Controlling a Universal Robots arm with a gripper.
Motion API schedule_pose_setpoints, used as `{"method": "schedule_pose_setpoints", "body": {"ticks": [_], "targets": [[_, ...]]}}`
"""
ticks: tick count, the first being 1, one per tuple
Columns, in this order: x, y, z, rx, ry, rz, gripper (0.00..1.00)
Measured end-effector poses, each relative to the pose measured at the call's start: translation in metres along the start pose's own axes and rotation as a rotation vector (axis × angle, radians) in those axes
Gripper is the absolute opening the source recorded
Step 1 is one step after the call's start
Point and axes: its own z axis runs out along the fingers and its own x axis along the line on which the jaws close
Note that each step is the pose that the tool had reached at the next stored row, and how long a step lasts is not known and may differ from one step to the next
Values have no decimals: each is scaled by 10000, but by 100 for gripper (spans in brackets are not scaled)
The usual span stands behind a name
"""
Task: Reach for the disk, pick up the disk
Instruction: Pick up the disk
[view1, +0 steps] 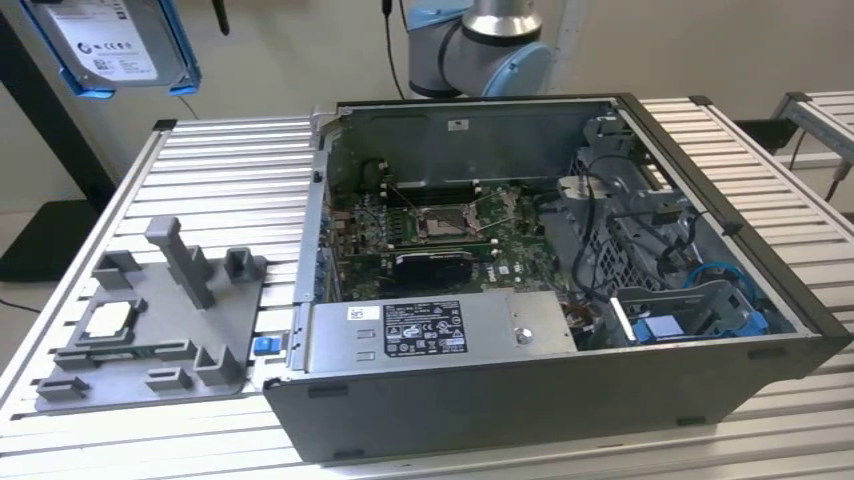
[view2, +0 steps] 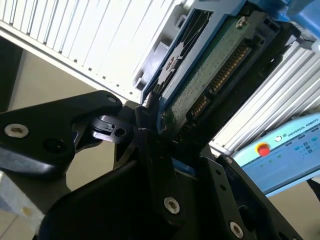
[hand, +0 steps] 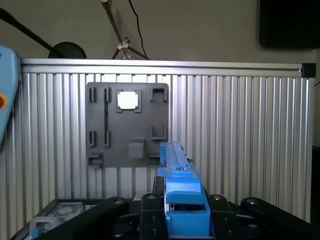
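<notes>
At the upper left of the exterior view, the disk hung in the air, well above the slatted desk. In the second wrist view my end effector had its black fingers clamped tight on the disk's edge, with the blue bracket and green circuit board showing. At the exterior view's lower left, a grey fixture tray lay on the desk with a small square silver chip seated in one of its pockets. To the right stood the open computer case. It held a motherboard, a power supply along its near wall, and a blue bracket in the drive cage at lower right.
</notes>
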Motion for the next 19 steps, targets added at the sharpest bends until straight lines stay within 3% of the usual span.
{"method": "schedule_pose_setpoints", "body": {"ticks": [19], "targets": [[-10, -604, -17, -18, -22, 1, 0]]}}
